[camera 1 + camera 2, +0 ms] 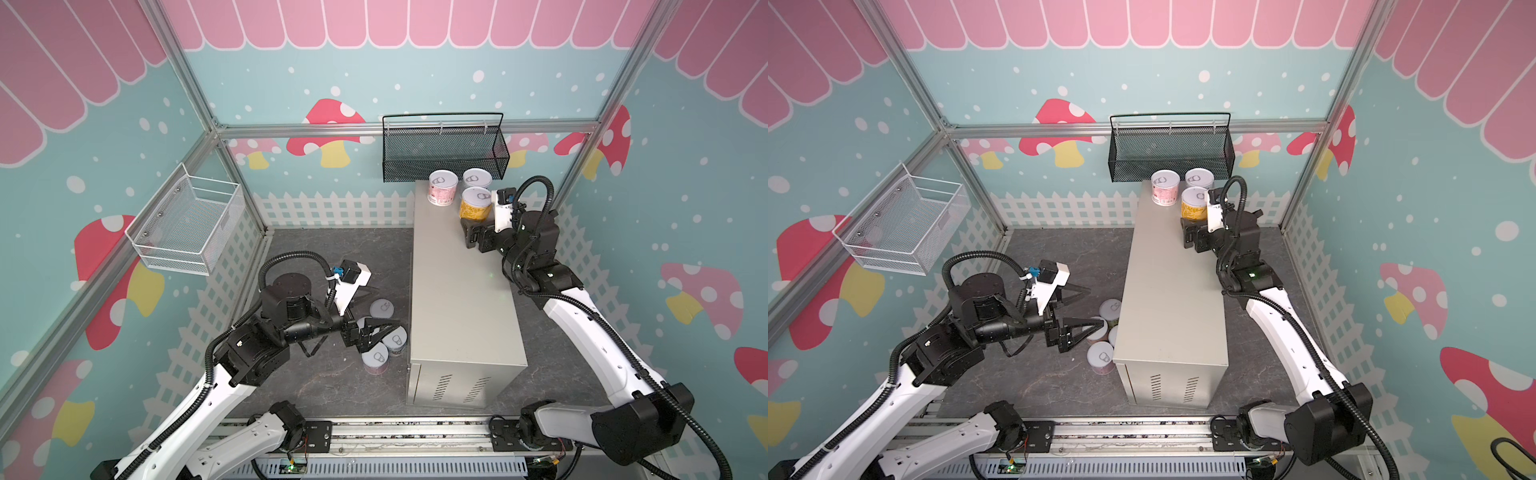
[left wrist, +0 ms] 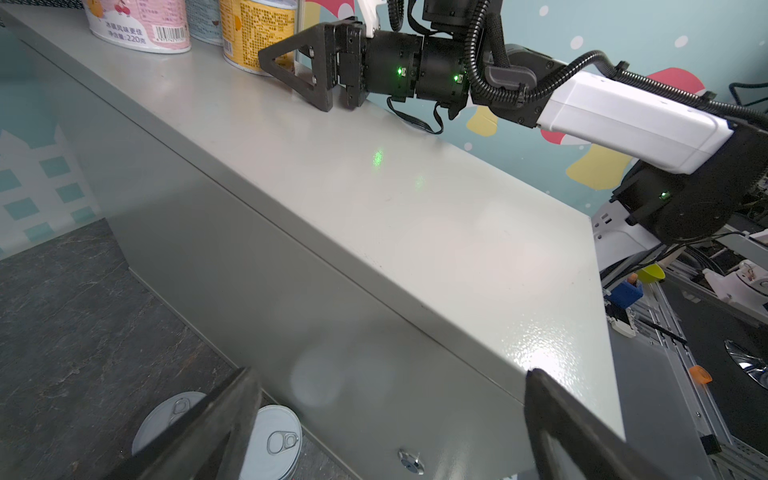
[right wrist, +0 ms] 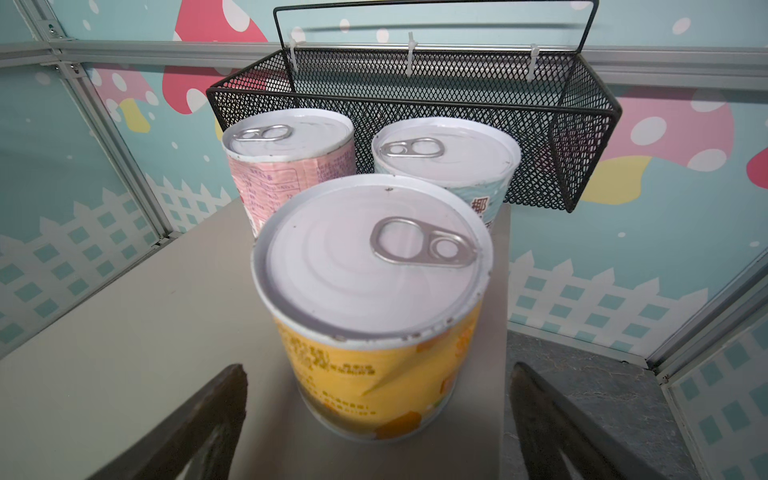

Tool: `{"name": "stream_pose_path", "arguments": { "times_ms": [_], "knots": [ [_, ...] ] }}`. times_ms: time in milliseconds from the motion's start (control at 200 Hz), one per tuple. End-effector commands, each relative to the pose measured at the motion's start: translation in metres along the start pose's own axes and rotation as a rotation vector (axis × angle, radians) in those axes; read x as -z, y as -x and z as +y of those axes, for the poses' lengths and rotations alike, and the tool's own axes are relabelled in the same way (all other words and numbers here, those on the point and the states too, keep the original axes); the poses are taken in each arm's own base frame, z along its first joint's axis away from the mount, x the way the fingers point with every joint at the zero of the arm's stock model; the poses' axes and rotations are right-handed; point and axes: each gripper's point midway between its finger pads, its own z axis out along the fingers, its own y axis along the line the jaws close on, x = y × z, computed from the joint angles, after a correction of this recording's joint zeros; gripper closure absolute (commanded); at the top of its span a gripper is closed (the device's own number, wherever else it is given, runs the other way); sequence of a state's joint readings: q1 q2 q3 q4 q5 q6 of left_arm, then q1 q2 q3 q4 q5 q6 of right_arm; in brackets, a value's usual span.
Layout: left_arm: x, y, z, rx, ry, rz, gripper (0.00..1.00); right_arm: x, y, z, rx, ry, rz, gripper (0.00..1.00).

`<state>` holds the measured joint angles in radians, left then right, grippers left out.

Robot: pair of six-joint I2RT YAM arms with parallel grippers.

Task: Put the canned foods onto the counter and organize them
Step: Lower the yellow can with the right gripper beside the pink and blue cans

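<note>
Though the yellow can [image 3: 374, 307] stands at their tips, the right fingers [image 3: 199, 424] (spread wide) hold nothing.

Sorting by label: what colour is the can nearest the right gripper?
Yellow-orange can, best in the right wrist view.

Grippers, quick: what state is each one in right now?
Left gripper: open, holding nothing.
Right gripper: open, jaws either side of the yellow can, not gripping it.
</note>
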<state>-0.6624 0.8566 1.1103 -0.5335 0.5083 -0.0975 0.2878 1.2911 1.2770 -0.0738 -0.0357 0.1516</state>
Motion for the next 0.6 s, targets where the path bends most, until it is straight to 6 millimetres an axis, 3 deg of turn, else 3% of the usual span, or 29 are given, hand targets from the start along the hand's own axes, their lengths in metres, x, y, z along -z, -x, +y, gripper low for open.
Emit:
{"name": "stream_pose_path", "arguments": {
  "times_ms": [0,220,595],
  "knots": [
    [-0.001,-0.001,0.002,-0.027,0.007,-0.003,0.01,-0.002,0.004,0.0,-0.006,0.003,-0.007,0.01],
    [-0.001,-0.001,0.001,-0.026,0.0,-0.001,0.01,-0.002,0.026,-0.004,0.019,-0.019,-0.022,0.01],
    [0.0,-0.001,0.001,-0.031,0.004,-0.005,0.01,-0.017,0.037,-0.002,0.027,-0.006,-0.02,0.01]
  ]
}}
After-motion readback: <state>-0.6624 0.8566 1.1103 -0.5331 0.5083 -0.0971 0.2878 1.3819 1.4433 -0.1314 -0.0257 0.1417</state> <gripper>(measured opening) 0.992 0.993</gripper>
